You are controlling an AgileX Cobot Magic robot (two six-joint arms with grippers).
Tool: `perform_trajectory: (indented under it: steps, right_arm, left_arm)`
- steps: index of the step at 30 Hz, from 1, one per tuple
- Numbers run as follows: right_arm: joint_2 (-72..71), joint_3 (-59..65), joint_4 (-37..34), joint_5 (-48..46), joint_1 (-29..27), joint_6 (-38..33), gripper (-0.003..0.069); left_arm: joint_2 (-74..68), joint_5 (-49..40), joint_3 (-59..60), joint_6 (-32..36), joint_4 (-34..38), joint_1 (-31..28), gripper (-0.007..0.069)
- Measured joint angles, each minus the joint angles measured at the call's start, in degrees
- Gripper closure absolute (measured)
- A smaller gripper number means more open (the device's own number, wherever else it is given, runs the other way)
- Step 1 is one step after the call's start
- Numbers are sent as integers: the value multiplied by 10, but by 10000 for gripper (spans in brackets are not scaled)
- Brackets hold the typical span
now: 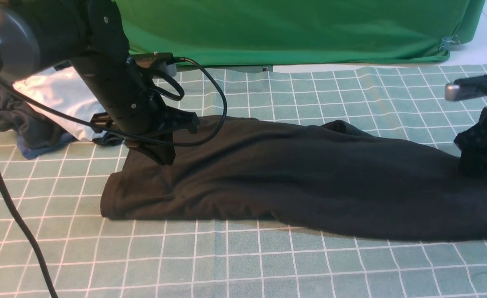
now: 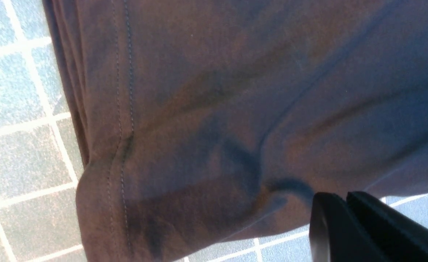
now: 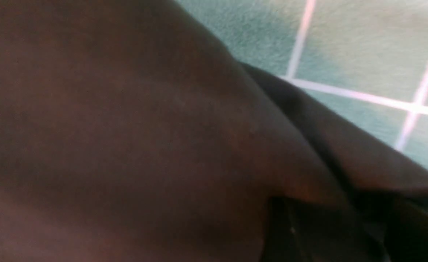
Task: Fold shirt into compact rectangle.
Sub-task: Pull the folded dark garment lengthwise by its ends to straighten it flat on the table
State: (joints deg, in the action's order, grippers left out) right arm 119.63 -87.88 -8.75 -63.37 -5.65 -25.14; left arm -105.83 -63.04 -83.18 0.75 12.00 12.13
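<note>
left hand (image 1: 160, 155): shut empty above shirt (image 1: 309, 178)
right hand (image 1: 477, 163): sat on shirt, couldn't tell grip
tip: needed edges squared, smoothed flat on bench (image 1: 268, 265)

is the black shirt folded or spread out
Partly folded: the shirt lies as a long band across the checked cloth, layers stacked at its hemmed end; not yet a compact rectangle.

The black shirt (image 1: 293, 178) lies folded into a long, wrinkled band across the green checked cloth (image 1: 243, 265), running from left of the cloth's middle to its right edge. The shirt's left end is a straight, double-stitched hem, and its far side humps up slightly.
</note>
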Motion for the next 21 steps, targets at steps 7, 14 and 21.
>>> perform_trajectory:
  steps: [7, 14, 21]
  right_arm:
    - [7, 0, -9, 7, 0, -20, 531]
    - [2, -1, -9, 22, 0, -19, 637]
    - [-56, -3, 50, 67, -1, 23, 641]
  left_arm:
    - [0, 3, 0, 0, 0, 0, 617]
    - [0, 1, 0, 6, 0, 0, 617]
    - [0, -9, 0, 13, -1, 0, 617]
